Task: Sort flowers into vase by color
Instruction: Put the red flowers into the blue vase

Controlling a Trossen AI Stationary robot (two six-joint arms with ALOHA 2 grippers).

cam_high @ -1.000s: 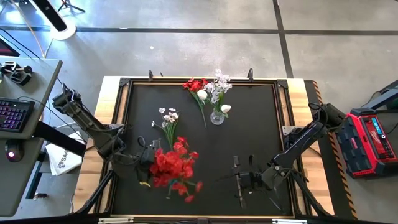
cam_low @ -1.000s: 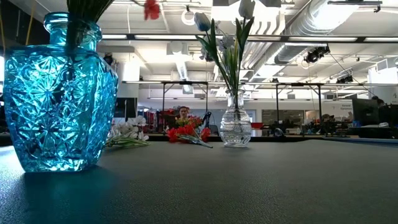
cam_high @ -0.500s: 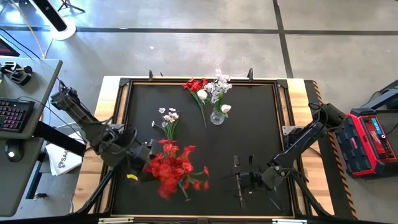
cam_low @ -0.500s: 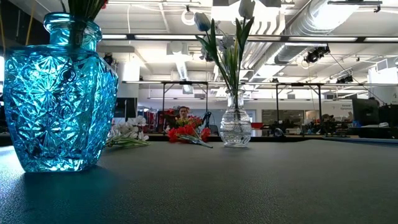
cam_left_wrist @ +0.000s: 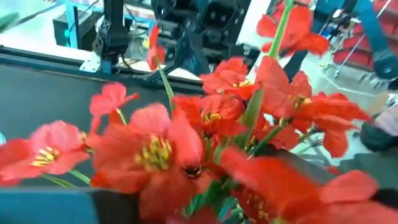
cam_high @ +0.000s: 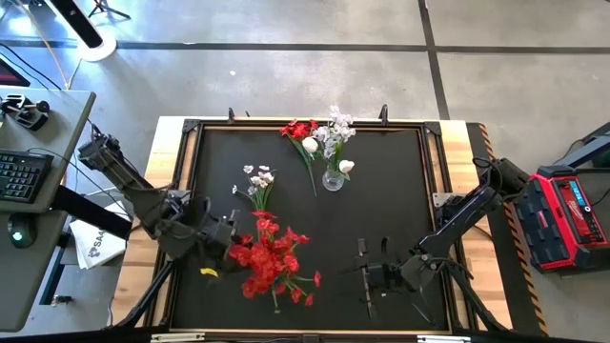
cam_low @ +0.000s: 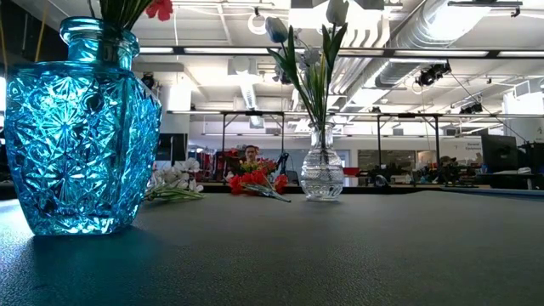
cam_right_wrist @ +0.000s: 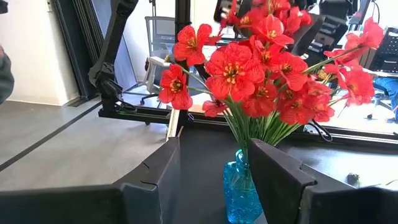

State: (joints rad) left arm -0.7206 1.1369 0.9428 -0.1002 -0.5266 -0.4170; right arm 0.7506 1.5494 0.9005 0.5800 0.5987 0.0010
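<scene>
Backing the left gripper (cam_high: 217,253) off cleanly is what I judge this step to call for: it sits just beside the big bunch of red flowers (cam_high: 274,264), on the side nearer my left arm, and its wrist view is filled with red petals and green stems at very close range. Whether it is clamped on a stem or has let go I cannot tell, so I would confirm the release first. Then I would draw away low and straight, out from the blooms, so no petal or leaf snags and drags the bunch. The bunch stands in the blue vase (cam_low: 81,127), a cut-glass piece with a narrow neck. It looks steady, but a sideways pull on top-heavy stems could tip it, so I would go slowly. The reds are bright with yellow centres on thin green stems that fan wide above the neck. Over by the far edge of the table (cam_high: 381,191) the clear vase (cam_high: 333,178) holds the pale blooms, upright. Two sprigs lie loose on the mat: a red sprig (cam_high: 301,131) just beside the clear vase, and a white sprig (cam_high: 257,181) between the two vases. The right gripper (cam_high: 370,274) waits low near the front edge, its jaws apart and holding nothing.
</scene>
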